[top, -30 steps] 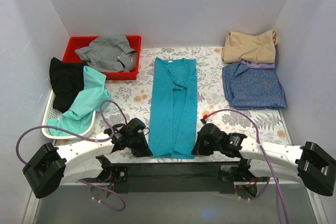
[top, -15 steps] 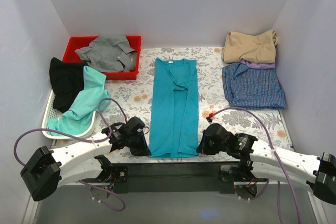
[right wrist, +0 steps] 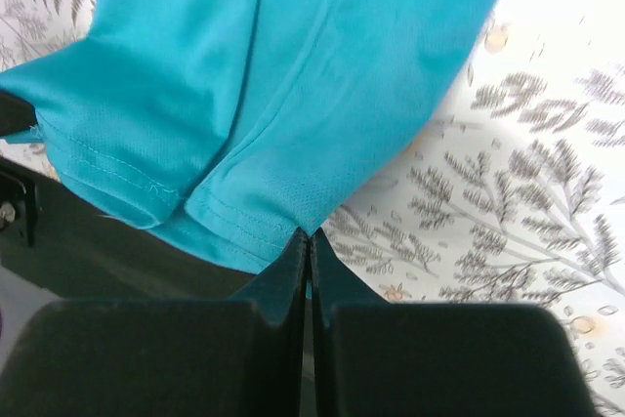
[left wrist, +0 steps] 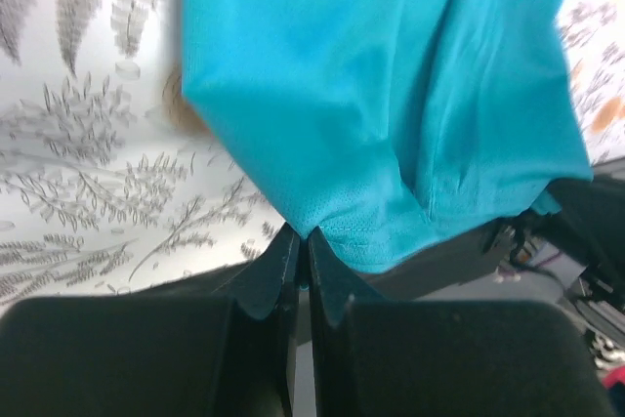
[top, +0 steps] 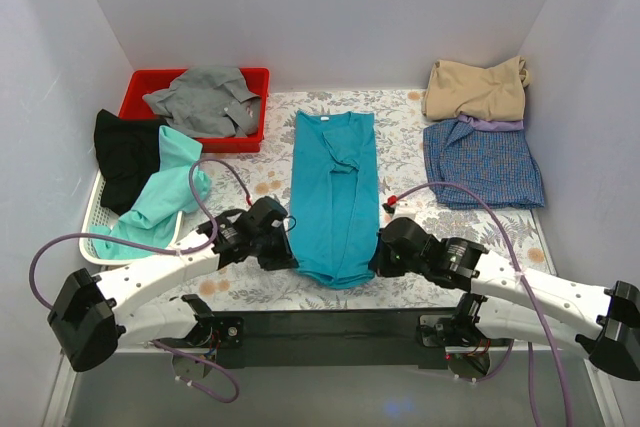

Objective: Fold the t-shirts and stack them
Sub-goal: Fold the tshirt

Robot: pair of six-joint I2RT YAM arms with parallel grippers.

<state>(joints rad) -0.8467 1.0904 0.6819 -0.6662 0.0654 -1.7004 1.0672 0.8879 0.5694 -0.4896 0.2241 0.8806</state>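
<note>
The teal t-shirt [top: 333, 187] lies lengthwise mid-table on the floral table cover [top: 255, 182], collar at the far end. The left gripper [top: 284, 255] and right gripper [top: 380, 259] each pinch a near hem corner, jaws closed tight on the cloth (the hem sags between them). A tan shirt [top: 475, 87] and a checked shirt [top: 482, 162] sit far right.

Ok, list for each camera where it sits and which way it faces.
Top external: fixed above and behind the arm bases, facing down at the teal t-shirt; left arm and right arm show.
Left wrist: on the left arm, facing down along its jaws, shut on the shirt's hem corner.
Right wrist: likewise on the right arm, jaws shut on the other hem corner.
Shared: both wrist views see the same hem and the leaf-print cloth.
</note>
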